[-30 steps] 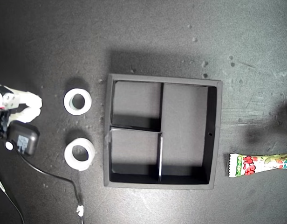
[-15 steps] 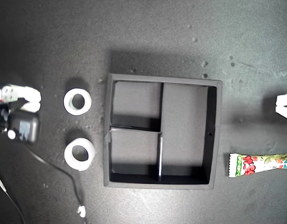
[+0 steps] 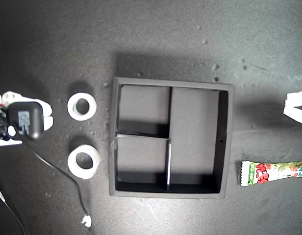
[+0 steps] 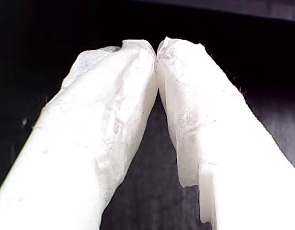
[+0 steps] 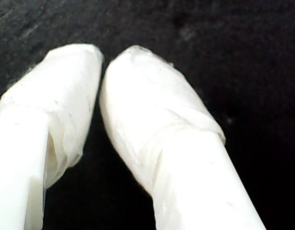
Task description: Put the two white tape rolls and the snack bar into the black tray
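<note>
The arm [image 3: 24, 122] at the exterior view's left has shifted level with the upper tape roll [image 3: 82, 106], now at its 3 o'clock and 9 o'clock of the black tray [image 3: 228, 142]; my first claw [image 4: 157, 48] and my second claw [image 5: 102, 64] are pressed together.

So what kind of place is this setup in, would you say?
Probably a robot test bench rather than a home: a bare, scuffed dark grey tabletop, a square matte black divided tray at the centre, and a loose black cable trailing from an arm.
</note>
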